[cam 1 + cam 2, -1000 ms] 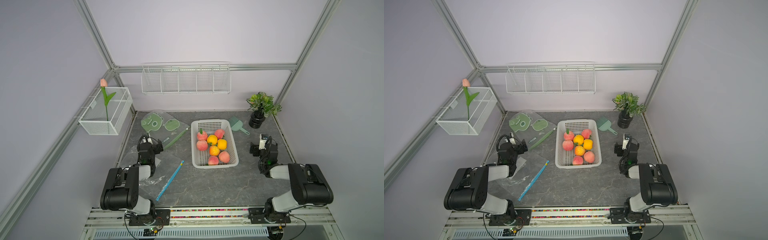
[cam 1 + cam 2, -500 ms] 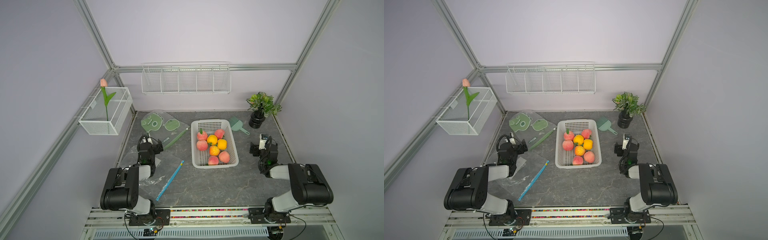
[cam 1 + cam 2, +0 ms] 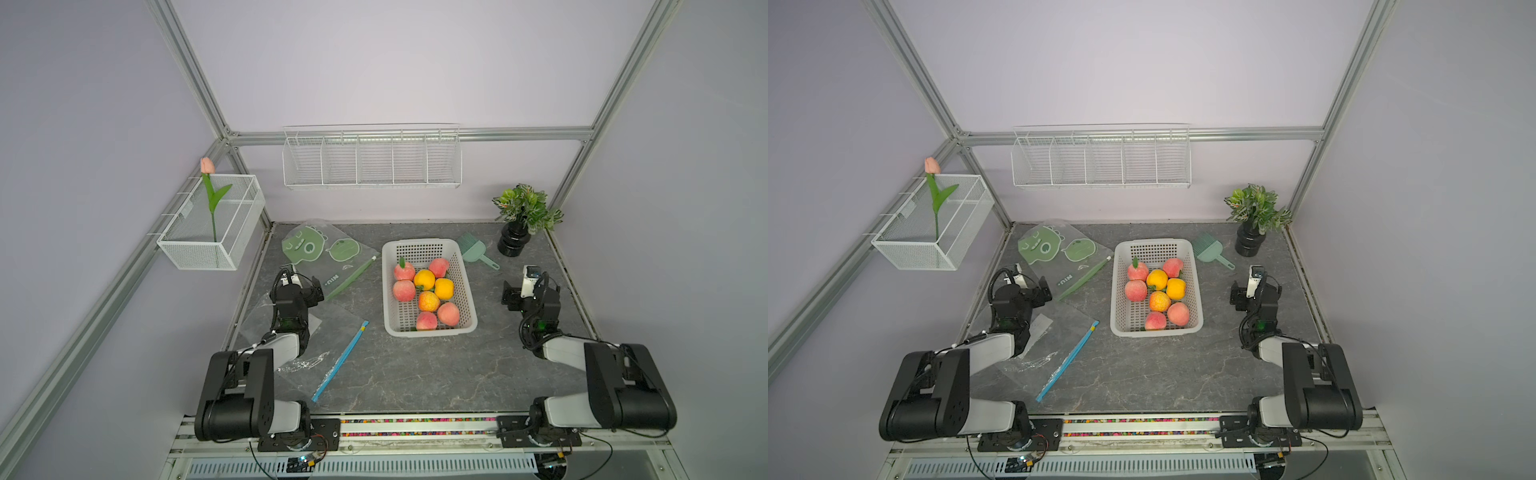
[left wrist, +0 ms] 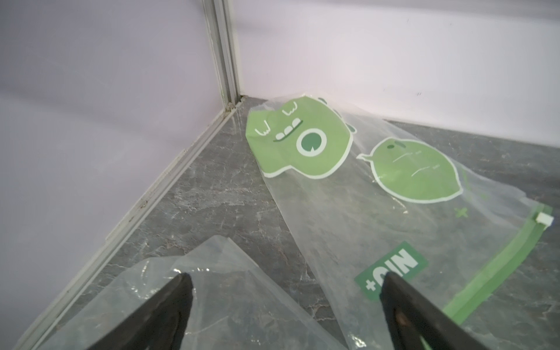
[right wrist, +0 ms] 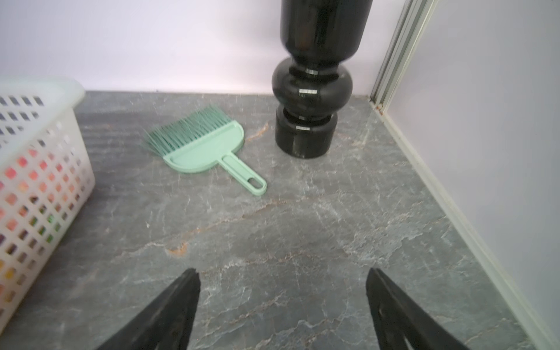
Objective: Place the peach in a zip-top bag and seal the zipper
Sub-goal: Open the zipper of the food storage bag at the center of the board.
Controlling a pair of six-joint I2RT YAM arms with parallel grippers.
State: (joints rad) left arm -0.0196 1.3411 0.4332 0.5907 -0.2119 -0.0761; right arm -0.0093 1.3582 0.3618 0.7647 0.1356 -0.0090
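Several pink peaches (image 3: 404, 290) (image 3: 1136, 290) lie with orange fruits in a white basket (image 3: 428, 243) (image 3: 1158, 243) at the table's middle. A clear zip-top bag (image 3: 332, 332) (image 3: 1059, 332) with a blue zipper (image 3: 340, 359) lies flat at the front left. My left gripper (image 3: 311, 292) (image 4: 285, 277) hovers open over that bag's far corner (image 4: 218, 272), holding nothing. A second bag (image 3: 328, 257) (image 4: 348, 212) with green prints and a green zipper lies further back. To the right of the basket, my right gripper (image 3: 513, 297) (image 5: 281, 272) stands open over bare table.
A mint hand brush (image 3: 473, 251) (image 5: 206, 148) and a black vase (image 3: 515, 243) (image 5: 309, 91) with a plant stand at the back right. A wire rack (image 3: 370, 158) hangs on the back wall. Another wire basket (image 3: 212, 224) with a tulip hangs on the left wall.
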